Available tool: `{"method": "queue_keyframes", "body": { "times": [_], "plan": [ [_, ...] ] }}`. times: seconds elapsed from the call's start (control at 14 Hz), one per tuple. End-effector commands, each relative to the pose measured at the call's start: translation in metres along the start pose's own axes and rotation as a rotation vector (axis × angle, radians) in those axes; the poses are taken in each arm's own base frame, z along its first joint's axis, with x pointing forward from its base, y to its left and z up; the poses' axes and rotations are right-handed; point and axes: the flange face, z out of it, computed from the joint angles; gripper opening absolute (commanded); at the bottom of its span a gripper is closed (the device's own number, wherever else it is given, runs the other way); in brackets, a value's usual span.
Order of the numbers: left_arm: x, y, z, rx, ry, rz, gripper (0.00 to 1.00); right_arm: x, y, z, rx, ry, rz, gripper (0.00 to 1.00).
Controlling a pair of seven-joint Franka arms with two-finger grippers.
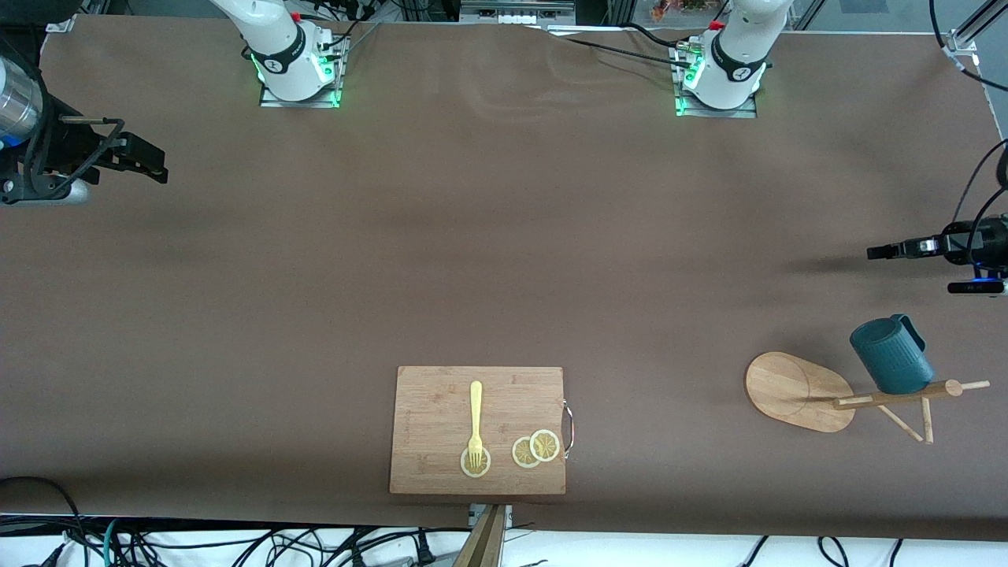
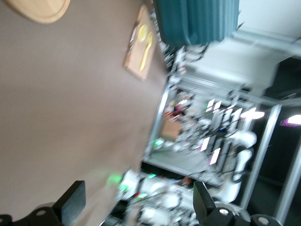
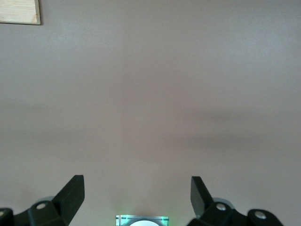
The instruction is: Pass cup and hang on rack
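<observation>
The dark teal ribbed cup [image 1: 892, 356] hangs on a peg of the bamboo rack [image 1: 799, 391], which stands near the left arm's end of the table. In the left wrist view the cup [image 2: 197, 21] and the rack's oval base [image 2: 40, 9] show at the frame edge. My left gripper [image 1: 876, 253] is open and empty, up over the table edge at the left arm's end, apart from the cup; its own view [image 2: 138, 205] shows the jaws wide apart. My right gripper [image 1: 157, 167] is open and empty over the right arm's end of the table, as its own view [image 3: 136, 195] also shows.
A rectangular wooden cutting board [image 1: 478, 430] lies near the table's front edge, with a yellow fork [image 1: 476, 425] and lemon slices [image 1: 536, 449] on it. It also shows in the left wrist view [image 2: 141, 47], and a corner of it in the right wrist view [image 3: 19, 12].
</observation>
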Motion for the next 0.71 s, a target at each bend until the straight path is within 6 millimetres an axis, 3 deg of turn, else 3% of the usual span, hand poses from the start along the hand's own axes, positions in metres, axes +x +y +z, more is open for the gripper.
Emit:
{"method": "queue_keyframes", "body": {
  "times": [0.0, 0.14, 0.21, 0.5, 0.64],
  "plan": [
    [-0.014, 0.076, -0.003, 0.249, -0.093, 0.067, 1.0, 0.002, 0.001, -0.006, 0.023, 0.01, -0.009, 1.0],
    [-0.018, 0.126, -0.002, 0.431, -0.121, 0.085, 1.0, 0.002, 0.001, -0.005, 0.025, 0.009, -0.006, 1.0],
    [-0.016, 0.158, 0.01, 0.527, -0.136, 0.083, 1.0, 0.002, 0.001, -0.005, 0.025, 0.009, -0.005, 1.0],
    [-0.005, 0.257, 0.087, 0.909, -0.197, 0.159, 1.0, 0.002, -0.002, -0.005, 0.023, 0.006, -0.009, 1.0],
    [0.0, 0.287, 0.117, 1.057, -0.182, 0.237, 1.0, 0.003, 0.002, -0.007, 0.024, 0.024, -0.001, 1.0]
  ]
}}
